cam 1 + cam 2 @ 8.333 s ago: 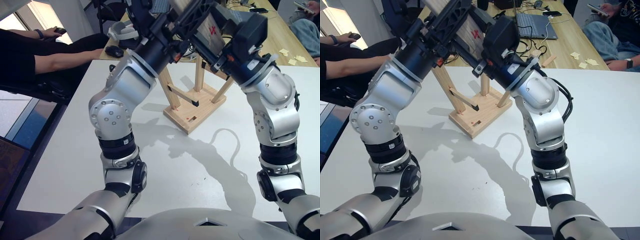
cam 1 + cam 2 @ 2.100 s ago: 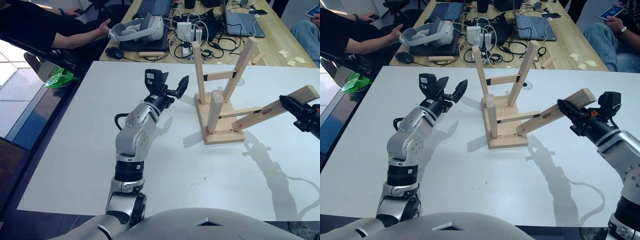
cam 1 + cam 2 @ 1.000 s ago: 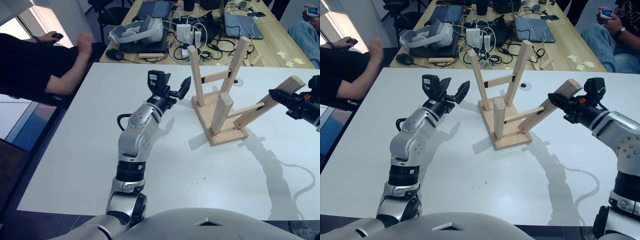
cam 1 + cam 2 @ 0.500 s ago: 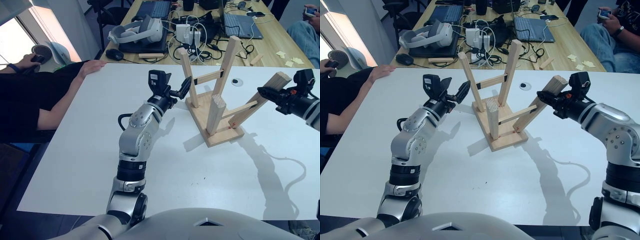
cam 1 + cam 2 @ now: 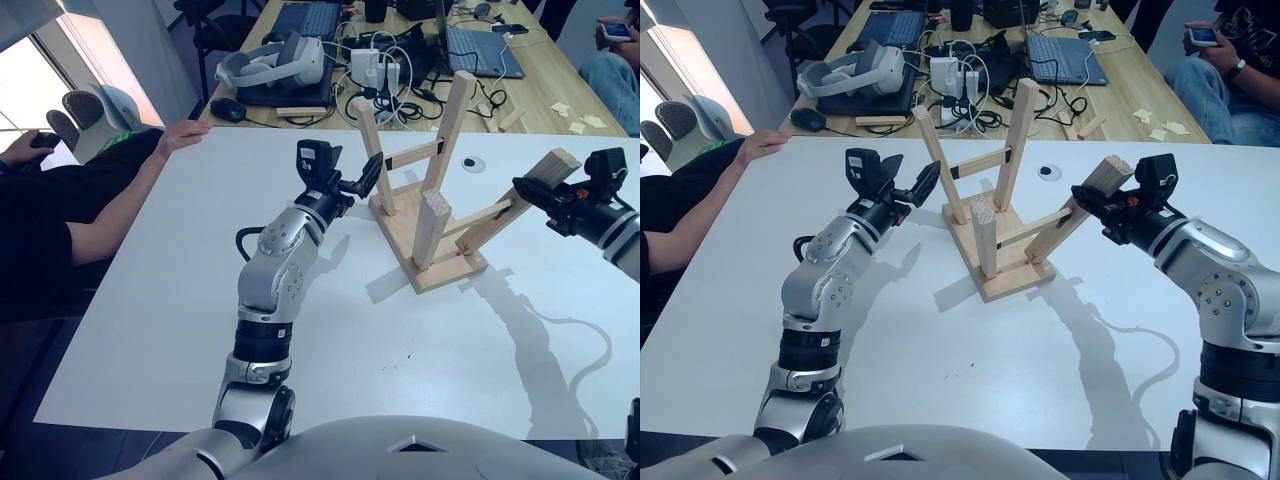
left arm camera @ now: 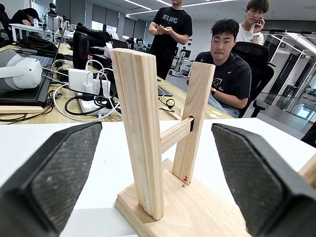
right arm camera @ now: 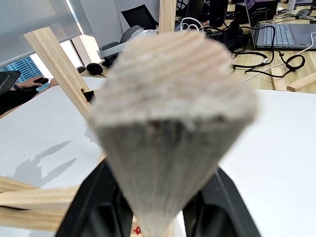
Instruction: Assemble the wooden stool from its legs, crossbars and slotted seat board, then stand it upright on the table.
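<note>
1. The right gripper (image 5: 1095, 208) is clamped on one stool leg (image 5: 1068, 220), just below that leg's free end. In the right wrist view the cut end of the leg sits directly before the camera, with a black finger (image 7: 98, 207) on either side of it.
2. The left gripper (image 5: 908, 180) is spread wide and holds nothing. Its padded fingers (image 6: 59, 173) flank the nearest upright leg (image 6: 140, 128) without touching it.
3. The stool (image 5: 995, 210) is upside down, with the seat board (image 5: 1008, 278) lowest and the legs pointing up.
4. The held leg slants out towards the robot's right. The two far legs lean slightly apart.
5. A crossbar (image 5: 980, 162) joins the two far legs, and another (image 5: 1035, 228) runs from the short near leg (image 5: 985, 238) to the held one.
6. The seat board meets the white table (image 5: 970, 400) near its middle. It looks tipped, but I cannot tell whether it lies flat.
7. Behind the table is a wooden desk (image 5: 1140, 90). It carries a headset (image 5: 855, 72), a laptop (image 5: 1065, 55) and tangled cables.
</note>
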Action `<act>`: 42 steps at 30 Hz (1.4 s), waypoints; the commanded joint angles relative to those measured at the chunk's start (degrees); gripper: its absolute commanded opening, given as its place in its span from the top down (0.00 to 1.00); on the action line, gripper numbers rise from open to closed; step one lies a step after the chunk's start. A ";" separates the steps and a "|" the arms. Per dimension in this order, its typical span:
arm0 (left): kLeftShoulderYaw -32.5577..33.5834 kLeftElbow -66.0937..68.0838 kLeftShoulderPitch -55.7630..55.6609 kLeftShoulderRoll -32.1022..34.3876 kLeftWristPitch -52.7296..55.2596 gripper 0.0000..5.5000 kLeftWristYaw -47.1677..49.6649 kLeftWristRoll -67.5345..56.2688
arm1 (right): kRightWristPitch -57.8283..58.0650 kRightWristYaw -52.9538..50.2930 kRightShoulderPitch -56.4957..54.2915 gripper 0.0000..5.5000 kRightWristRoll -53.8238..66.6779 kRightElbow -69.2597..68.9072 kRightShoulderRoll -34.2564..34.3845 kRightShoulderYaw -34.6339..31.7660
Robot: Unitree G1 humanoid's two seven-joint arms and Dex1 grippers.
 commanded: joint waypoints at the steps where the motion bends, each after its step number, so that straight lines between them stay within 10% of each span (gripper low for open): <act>1: -0.23 0.40 -0.83 0.12 0.27 0.25 0.33 0.40 | 0.90 -2.09 4.37 0.82 -6.57 1.76 0.15 3.66; 13: -0.17 0.06 -0.57 0.49 0.50 0.25 0.64 0.53 | -0.38 0.29 7.81 0.49 -18.57 4.08 -4.31 13.93; 21: -0.22 0.82 -1.03 0.88 0.38 0.25 0.42 0.55 | -6.10 -6.15 1.31 0.28 -12.01 2.74 8.11 0.68; 34: -0.32 1.64 -0.92 1.43 -0.13 0.25 -0.23 0.71 | -29.49 -9.12 -18.16 0.28 -25.27 -3.29 10.05 2.10; 42: 16.06 6.85 -3.65 -0.50 -7.36 0.25 18.44 1.55 | -6.62 0.24 -4.25 0.54 -17.48 -6.83 6.79 10.62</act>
